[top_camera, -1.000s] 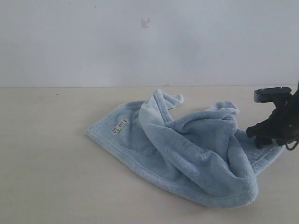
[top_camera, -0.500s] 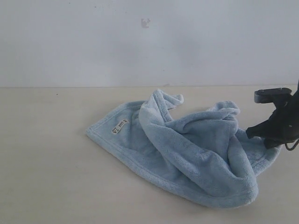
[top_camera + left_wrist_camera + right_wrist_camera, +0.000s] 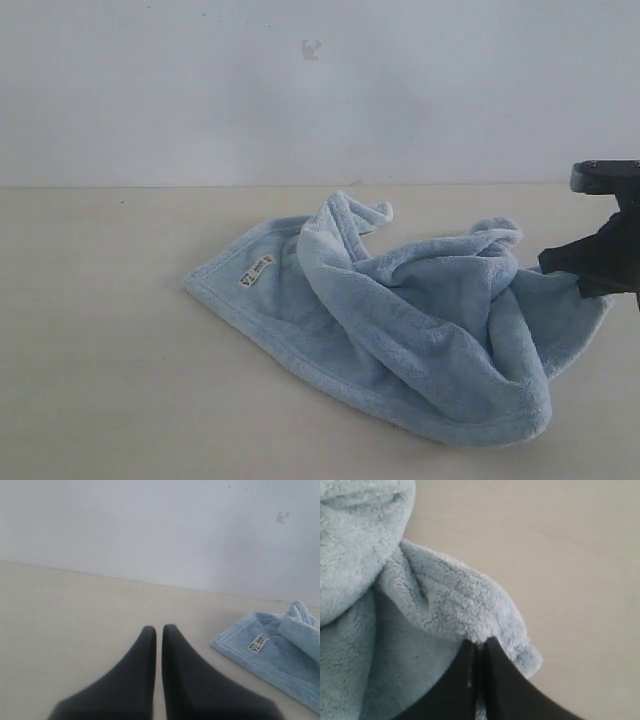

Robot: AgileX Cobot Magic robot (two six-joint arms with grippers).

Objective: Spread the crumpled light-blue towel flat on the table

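Change: right end effector (image 3: 548, 263) up and outward since a second ago, jaws gone from wide to clamped; right edge of the towel (image 3: 400, 320) drawn up with it.
Right grip: pinched shut on a fluffy fold at the towel's edge.
Left end effector (image 3: 158, 629): closed on nothing, over the desk (image 3: 100, 380), apart from the labelled corner.
Towel position: on the desk, right of centre; left corner flat, right side bunched and partly lifted.
Towel look: pale blue terry, stitched hem (image 3: 250, 325), small white label (image 3: 257, 270) near the left corner, deep folds heaped across the middle.
Step in hand: likely drawing the gripped edge rightward to open the folds.
Doing it well: pull low and steady, away from the heap; guard the pinch, with only a thin edge caught; pin the labelled corner with the left side to stretch the cloth rather than drag it.
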